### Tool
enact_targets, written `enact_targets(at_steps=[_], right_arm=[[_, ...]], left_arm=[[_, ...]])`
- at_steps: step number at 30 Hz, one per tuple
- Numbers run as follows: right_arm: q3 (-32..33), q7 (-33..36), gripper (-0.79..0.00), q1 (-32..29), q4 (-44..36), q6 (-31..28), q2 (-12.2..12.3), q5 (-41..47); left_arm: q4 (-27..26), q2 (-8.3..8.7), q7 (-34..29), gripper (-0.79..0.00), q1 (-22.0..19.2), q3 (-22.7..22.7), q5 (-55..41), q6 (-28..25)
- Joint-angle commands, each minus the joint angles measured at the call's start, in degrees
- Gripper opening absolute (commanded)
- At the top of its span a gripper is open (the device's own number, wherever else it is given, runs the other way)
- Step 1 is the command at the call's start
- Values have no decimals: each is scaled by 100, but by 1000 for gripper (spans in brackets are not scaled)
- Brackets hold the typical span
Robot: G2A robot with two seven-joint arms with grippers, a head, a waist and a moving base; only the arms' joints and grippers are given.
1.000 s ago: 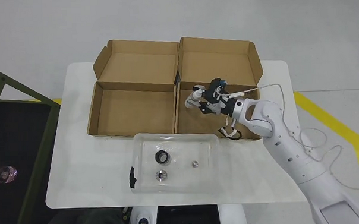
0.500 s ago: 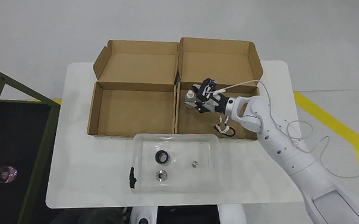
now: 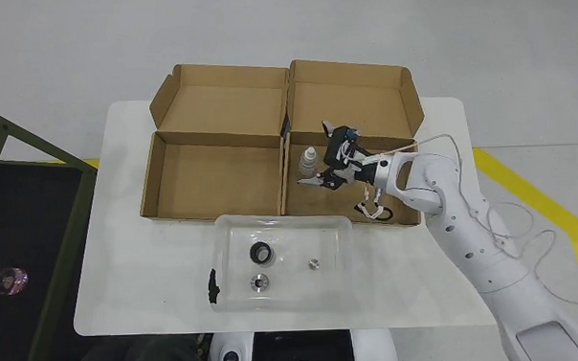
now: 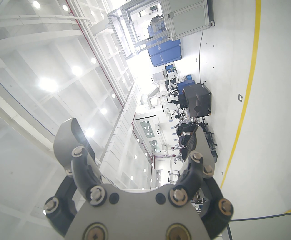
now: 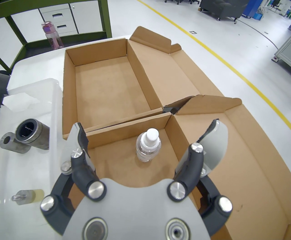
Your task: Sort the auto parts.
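The right gripper [image 5: 148, 126] has released the bottle [image 3: 308, 161] and backed off toward 3 o'clock, its fingers wide and empty. One small clear, white-capped bottle stands upright near the 10 o'clock corner of the right box [image 5: 238, 147], one of two cardboard boxes beside the left box [image 5: 106, 88]. At 6 o'clock, one clear tray [image 3: 330, 270] holds three metal parts: a cylindrical bearing [image 3: 263, 252], a flanged bush [image 3: 259, 283] and a small pin [image 3: 314, 264]. The left gripper [image 4: 134, 130] has its fingers wide too.
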Motion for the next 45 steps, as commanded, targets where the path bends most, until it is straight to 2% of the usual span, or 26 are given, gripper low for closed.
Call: enact_targets(at_steps=[1, 6, 14, 25, 34, 45], right_arm=[[154, 135, 0, -179, -325, -65, 52, 18], [435, 607, 0, -603, -1095, -391, 178, 25], [543, 1153, 0, -1280, -2026, -861, 322, -100], [135, 2231, 0, -1877, -2937, -1247, 441, -590], [-272, 2876, 0, -1883, -2899, -1288, 464, -624], [-793, 3806, 0, -1636, -2855, -964, 433, -723]], left_arm=[[0, 0, 0, 0, 0, 0, 0, 0], [0, 0, 0, 0, 0, 0, 0, 0], [0, 0, 0, 0, 0, 0, 0, 0], [0, 0, 0, 0, 0, 0, 0, 0], [0, 0, 0, 0, 0, 0, 0, 0], [0, 0, 0, 0, 0, 0, 0, 0]])
